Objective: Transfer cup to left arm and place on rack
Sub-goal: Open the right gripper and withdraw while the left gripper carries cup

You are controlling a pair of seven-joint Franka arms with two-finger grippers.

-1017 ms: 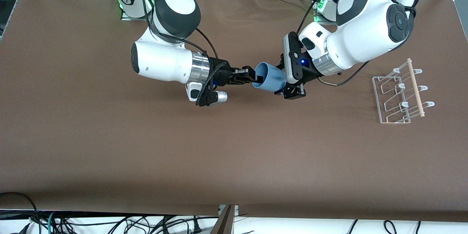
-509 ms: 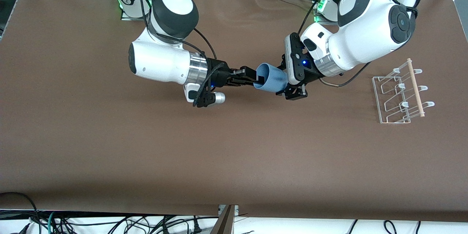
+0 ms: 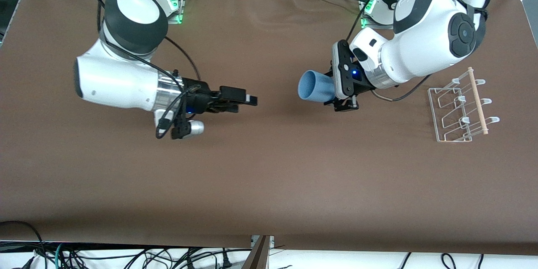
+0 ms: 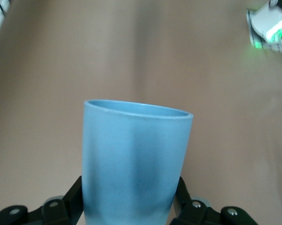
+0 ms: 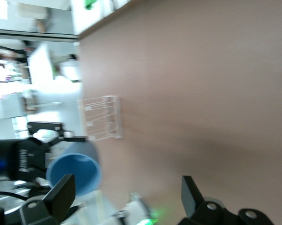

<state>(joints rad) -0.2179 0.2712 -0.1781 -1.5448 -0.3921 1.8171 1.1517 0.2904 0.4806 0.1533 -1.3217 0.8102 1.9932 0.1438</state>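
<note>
**Cup in the left gripper alone, rack not yet reached**

The light blue cup (image 3: 314,90) hangs on its side over the middle of the bench (image 3: 269,185), its mouth turned toward the right arm's end. The left gripper (image 3: 341,97) clamps it near the narrower base, a finger pressed against each side of the wall in the left wrist view. The right gripper (image 3: 246,100) hovers empty over the bench with its jaws spread wide, well apart from the cup.

The likely trouble is the grip itself: the cup is smooth and tapers, so a quick swing or wrist turn could let it slide out of the fingers. At the white wire rack (image 3: 460,107), a misjudged tilt could knock the cup against an upright prong or the wooden dowel (image 3: 478,101) and shove the light rack along the bench.

The rack sits at the left arm's end of the bench. Nothing lies between cup and rack.
</note>
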